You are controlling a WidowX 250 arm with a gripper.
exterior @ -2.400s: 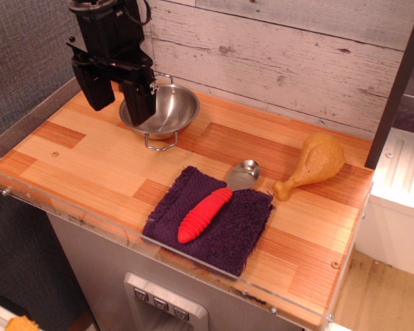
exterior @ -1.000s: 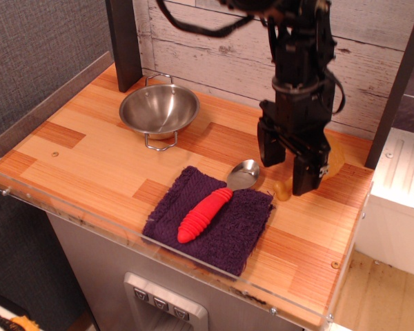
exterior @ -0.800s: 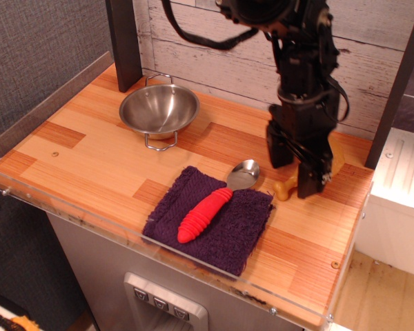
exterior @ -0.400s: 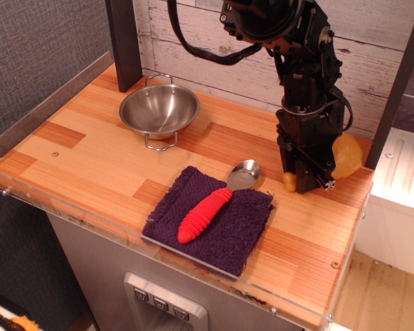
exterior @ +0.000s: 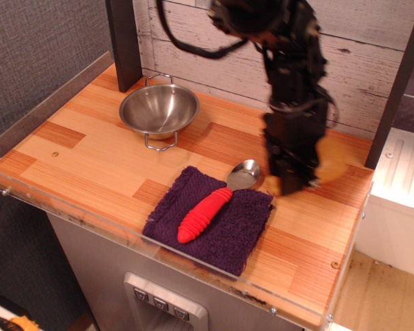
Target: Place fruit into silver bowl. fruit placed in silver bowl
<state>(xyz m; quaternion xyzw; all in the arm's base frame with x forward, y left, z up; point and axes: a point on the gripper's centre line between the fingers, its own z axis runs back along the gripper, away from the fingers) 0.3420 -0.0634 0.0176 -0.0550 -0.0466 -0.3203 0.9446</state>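
The fruit [exterior: 332, 161] is a tan-orange plastic drumstick at the right of the wooden counter. Its bulbous end shows right of my gripper and its narrow bone end [exterior: 272, 185] shows left of it. My black gripper [exterior: 294, 179] comes down from above and is shut on the fruit's middle, which it hides. The picture is blurred there, and I cannot tell whether the fruit is off the wood. The silver bowl [exterior: 159, 109] stands empty at the back left, far from the gripper.
A red ribbed-handled spoon [exterior: 204, 214] with a small silver head [exterior: 243, 174] lies on a purple cloth [exterior: 221, 231] at the front middle, just left of the gripper. A dark post [exterior: 124, 41] stands behind the bowl. A plank wall [exterior: 214, 41] runs along the back.
My gripper crossed from above the bowl to the fruit, came down and closed on it. In the last moment gripper and fruit shifted a little to the left together.
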